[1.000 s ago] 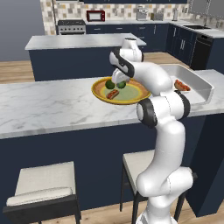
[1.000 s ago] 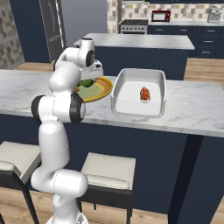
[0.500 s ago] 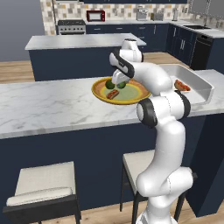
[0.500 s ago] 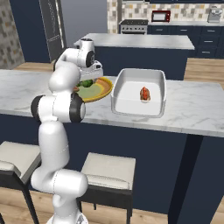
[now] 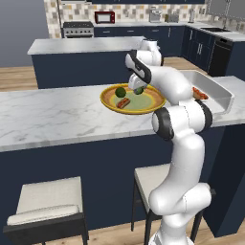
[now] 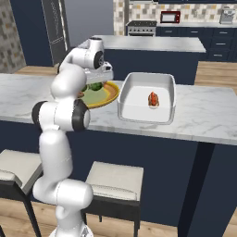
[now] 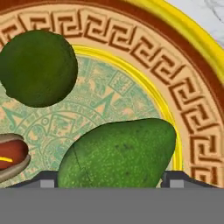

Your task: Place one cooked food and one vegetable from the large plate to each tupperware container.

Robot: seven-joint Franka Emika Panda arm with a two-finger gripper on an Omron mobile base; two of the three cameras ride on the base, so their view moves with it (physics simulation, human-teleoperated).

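Now | gripper (image 7: pixel 113 181): fingertips either side of avocado (image 7: pixel 118 153), grip cannot be told | large plate (image 5: pixel 107 98): counter's far edge

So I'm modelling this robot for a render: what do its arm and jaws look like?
The arm is glossy white with rounded, bulbous links and dark grey to black bands at the joints. No cables show. The gripper ends in small dark tips with lighter grey pads.

You have bare white marble surface (image 5: pixel 52 115) left of the round yellow-rimmed plate (image 5: pixel 154 102). On the plate, a dark green round vegetable (image 7: pixel 38 68) and a hot dog (image 7: pixel 12 155) crowd the pear-shaped green avocado (image 7: pixel 118 155) between your fingers (image 7: pixel 174 179).
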